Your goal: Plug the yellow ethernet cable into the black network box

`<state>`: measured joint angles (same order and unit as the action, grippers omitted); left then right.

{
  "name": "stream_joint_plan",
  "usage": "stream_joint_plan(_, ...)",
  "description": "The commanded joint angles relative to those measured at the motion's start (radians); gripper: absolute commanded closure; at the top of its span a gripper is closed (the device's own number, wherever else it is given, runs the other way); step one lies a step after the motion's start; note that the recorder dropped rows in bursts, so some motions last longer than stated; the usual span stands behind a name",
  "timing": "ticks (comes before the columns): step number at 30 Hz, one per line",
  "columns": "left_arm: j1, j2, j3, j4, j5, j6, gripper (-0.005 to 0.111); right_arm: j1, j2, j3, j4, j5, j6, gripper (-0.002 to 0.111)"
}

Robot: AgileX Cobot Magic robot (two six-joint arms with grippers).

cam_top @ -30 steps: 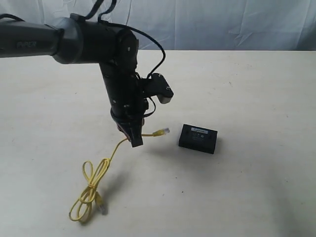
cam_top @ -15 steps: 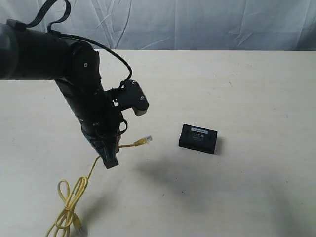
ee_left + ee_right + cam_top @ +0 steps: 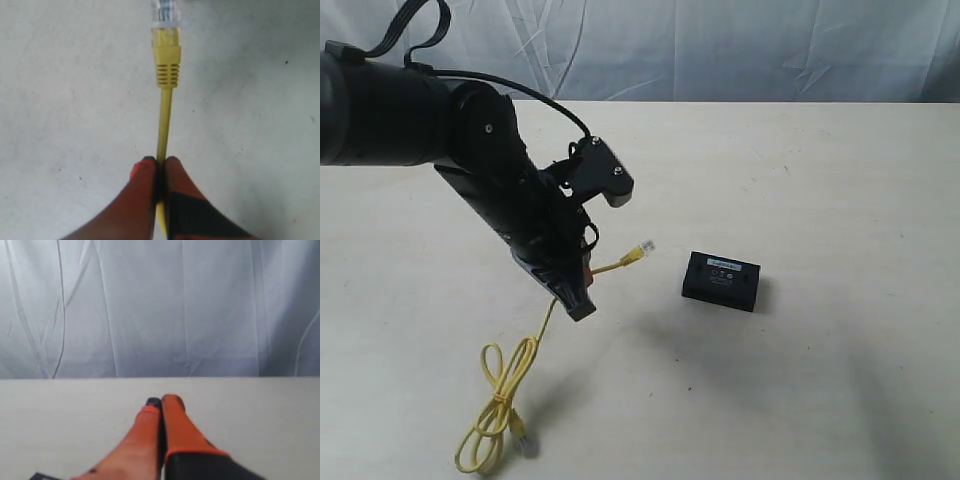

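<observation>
One plug (image 3: 646,248) of the yellow cable (image 3: 164,115) juts ahead of the left gripper (image 3: 160,162), whose jaws are clamped on the cord a short way behind the boot; the rest hangs to a loop on the table (image 3: 840,180). The black box (image 3: 721,280) lies flat near the plug, not touching it. The right gripper (image 3: 161,402) is closed on nothing. Procedure: lower the plug to port height, square it to the port face, advance straight. The cord may flex; the unbraced box may slide.
</observation>
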<state>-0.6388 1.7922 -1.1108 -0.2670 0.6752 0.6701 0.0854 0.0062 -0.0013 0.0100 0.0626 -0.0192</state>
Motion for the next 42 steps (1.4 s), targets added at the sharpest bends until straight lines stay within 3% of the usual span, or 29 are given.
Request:
stream_joint_plan(1,0.002,-0.010,0.005,-0.015,-0.016,-0.005,0.107,-0.005,-0.006,0.001,0.000,-0.153,0.003,0.109)
stream_joint_plan(6,0.002,-0.010,0.005,-0.032,-0.015,-0.005,0.107,-0.005,-0.006,0.001,0.000,-0.220,0.003,0.109)
stream_joint_plan(9,0.002,-0.010,0.005,-0.032,-0.013,-0.005,0.107,-0.005,-0.004,-0.014,0.084,-0.090,0.003,0.109)
stream_joint_plan(13,0.002,-0.008,0.005,-0.032,0.024,-0.005,0.107,-0.005,0.181,-0.156,0.103,0.050,0.003,0.109)
stream_joint_plan(17,0.002,0.040,0.005,-0.032,0.032,-0.005,0.107,-0.005,0.610,-0.395,0.190,0.352,0.003,0.109)
stream_joint_plan(20,0.002,0.070,0.003,-0.032,0.022,0.003,0.107,-0.001,0.998,-0.522,0.400,0.299,-0.125,0.109)
stream_joint_plan(25,0.002,0.095,0.003,-0.061,-0.006,0.010,0.107,0.089,1.348,-0.651,0.606,0.287,-0.402,0.109)
stream_joint_plan(29,0.002,0.121,0.003,-0.061,-0.004,0.010,0.107,0.178,1.584,-0.755,0.653,0.267,-0.508,0.109)
stream_joint_plan(42,0.002,0.123,0.003,-0.062,-0.004,0.010,0.107,0.274,1.840,-0.902,0.654,0.148,-0.555,0.109)
